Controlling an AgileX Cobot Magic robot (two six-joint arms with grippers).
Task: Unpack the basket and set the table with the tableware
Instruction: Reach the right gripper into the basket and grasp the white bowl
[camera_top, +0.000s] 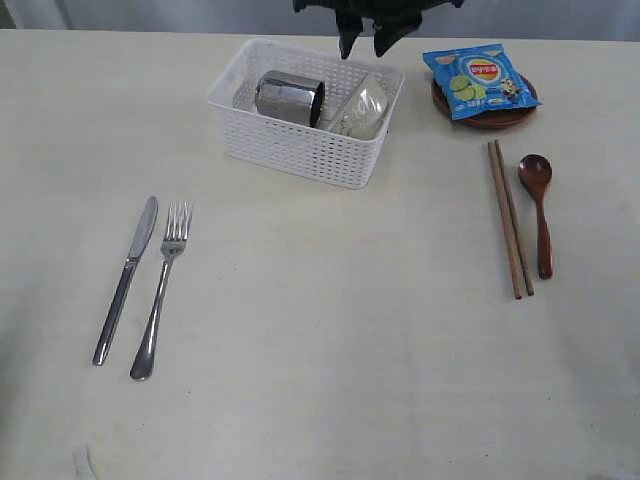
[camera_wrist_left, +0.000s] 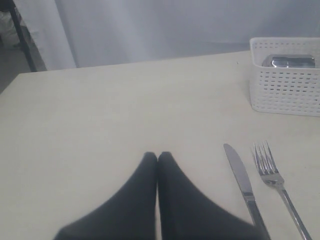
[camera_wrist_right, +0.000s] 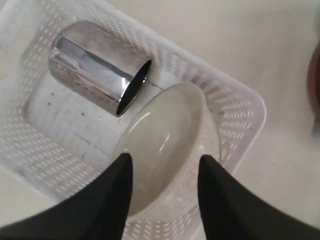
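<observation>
My right tool (camera_wrist_right: 165, 157) is spread over the bowl (camera_wrist_right: 170, 120) in the basket (camera_wrist_right: 235, 115); my left tool (camera_wrist_left: 158, 156) is pressed together.

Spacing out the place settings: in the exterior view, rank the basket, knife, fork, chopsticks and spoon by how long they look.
1. basket: clearly largest.
2. knife and fork: look about alike, so not ranked; they may also lie nearer the camera.
3. chopsticks: slightly shorter.
4. spoon: shortest.

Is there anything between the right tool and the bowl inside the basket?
Nothing visible. The open right tool hangs directly over the bowl. The steel cup lies on its side beside the bowl, not between them.
</observation>
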